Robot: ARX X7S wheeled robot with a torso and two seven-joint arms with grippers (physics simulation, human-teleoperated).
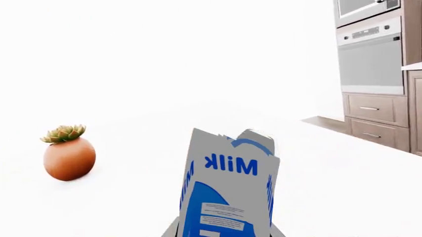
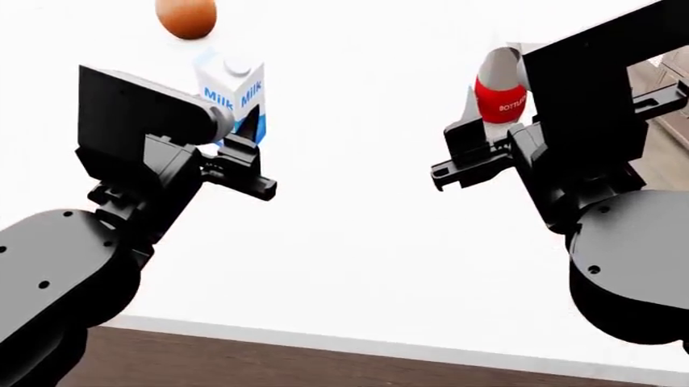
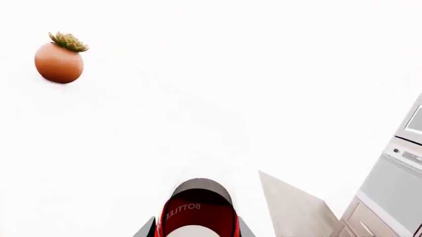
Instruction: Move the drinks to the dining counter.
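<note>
My left gripper (image 2: 242, 133) is shut on the white-and-blue milk carton (image 2: 231, 85), which is held over the white dining counter (image 2: 356, 242). In the left wrist view the carton (image 1: 228, 192) fills the space between the grey fingers (image 1: 171, 230) and leans a little. The right gripper (image 2: 490, 129) is shut on a clear bottle with a red band (image 2: 499, 97). From the right wrist the bottle (image 3: 197, 212) sits between the two fingers (image 3: 146, 230). I cannot tell whether either drink touches the counter top.
An orange-brown egg-shaped pot with a green plant (image 1: 69, 157) stands on the counter beyond the carton; it also shows as the pot (image 2: 185, 16) and the pot (image 3: 59, 60). A wall oven and wooden drawers (image 1: 372, 74) lie past the counter's right edge. Dark floor (image 2: 215, 363) runs along the near edge.
</note>
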